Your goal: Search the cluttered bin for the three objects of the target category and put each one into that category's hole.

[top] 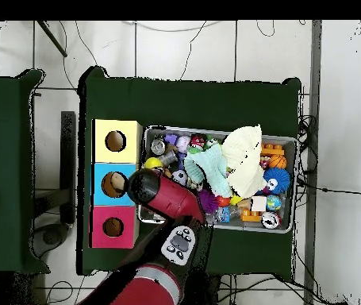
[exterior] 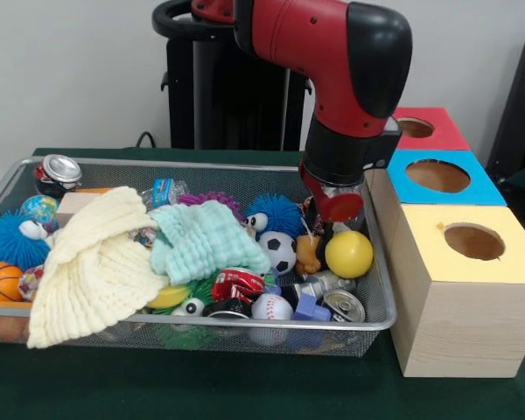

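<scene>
Silver mesh bin point(exterior: 378, 322) sits on green worktop point(exterior: 245, 394), crammed with toys and two cloths, cream point(exterior: 92, 262) and mint point(exterior: 201, 241). My pincer point(exterior: 332, 210) low at bin's end nearest wooden boxes, just above yellow ball point(exterior: 349, 254); cannot tell whether spread or pressed together. Yellow box point(exterior: 459, 297), blue box point(exterior: 437, 179), red box point(exterior: 424, 129) stand in row touching that end. Soccer ball point(exterior: 282, 251) near yellow ball.
</scene>
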`<act>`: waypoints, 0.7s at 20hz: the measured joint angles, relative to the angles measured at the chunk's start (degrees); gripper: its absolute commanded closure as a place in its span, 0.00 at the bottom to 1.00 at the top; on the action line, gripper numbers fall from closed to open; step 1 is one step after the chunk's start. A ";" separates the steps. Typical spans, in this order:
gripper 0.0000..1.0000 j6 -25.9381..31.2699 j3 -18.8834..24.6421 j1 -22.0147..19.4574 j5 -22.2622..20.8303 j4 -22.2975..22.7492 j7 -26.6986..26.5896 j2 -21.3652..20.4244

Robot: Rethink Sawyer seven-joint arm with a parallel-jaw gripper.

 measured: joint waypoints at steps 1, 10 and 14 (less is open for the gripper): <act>0.00 -0.53 -0.01 0.08 0.30 0.00 0.00 0.18; 1.00 -5.62 -1.72 3.06 1.71 -0.34 0.00 2.20; 1.00 -7.09 -4.18 6.10 2.58 -0.55 0.00 3.49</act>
